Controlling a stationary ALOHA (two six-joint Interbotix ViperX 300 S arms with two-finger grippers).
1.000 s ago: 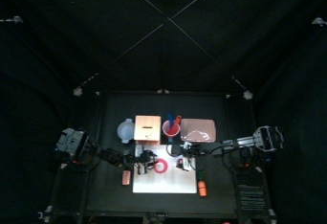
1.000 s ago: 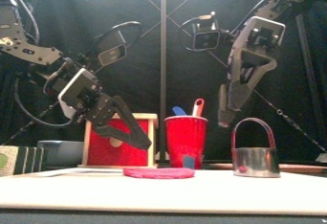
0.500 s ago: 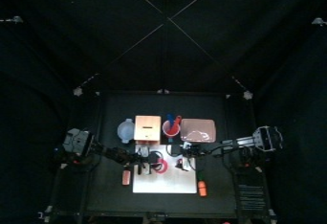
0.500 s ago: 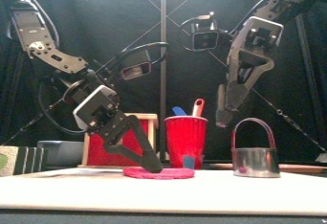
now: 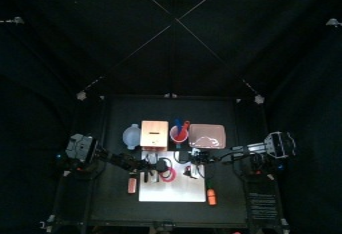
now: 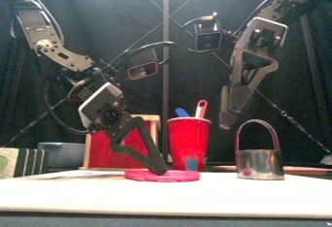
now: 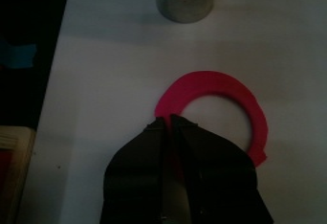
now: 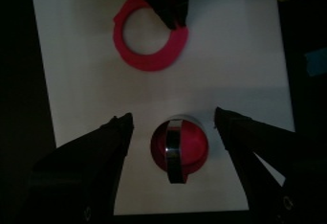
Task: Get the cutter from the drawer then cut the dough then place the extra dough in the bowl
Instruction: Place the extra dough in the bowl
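Note:
The pink dough ring (image 6: 162, 175) lies flat on the white cutting board (image 6: 78, 187). My left gripper (image 6: 157, 168) slants down onto the ring's left edge. In the left wrist view its jaws are pressed together on the end of the dough ring (image 7: 205, 78). The round metal cutter (image 6: 261, 160) stands on the board to the right with its wire handle up. A red dough disc sits inside the cutter (image 8: 179, 151). My right gripper (image 8: 175, 120) hangs open above it, well clear, with nothing held.
Behind the board stand a red cup (image 6: 189, 142) with toy knives, the wooden box (image 6: 119, 142) with its red drawer front, and the blue-grey bowl (image 5: 131, 135) at back left. A pink tray (image 5: 209, 135) lies at back right. A small orange toy (image 5: 211, 195) is near the board's right front.
The left gripper came down and toward the middle onto the dough ring's edge, and its jaws now sit on it. The right arm stayed in place.

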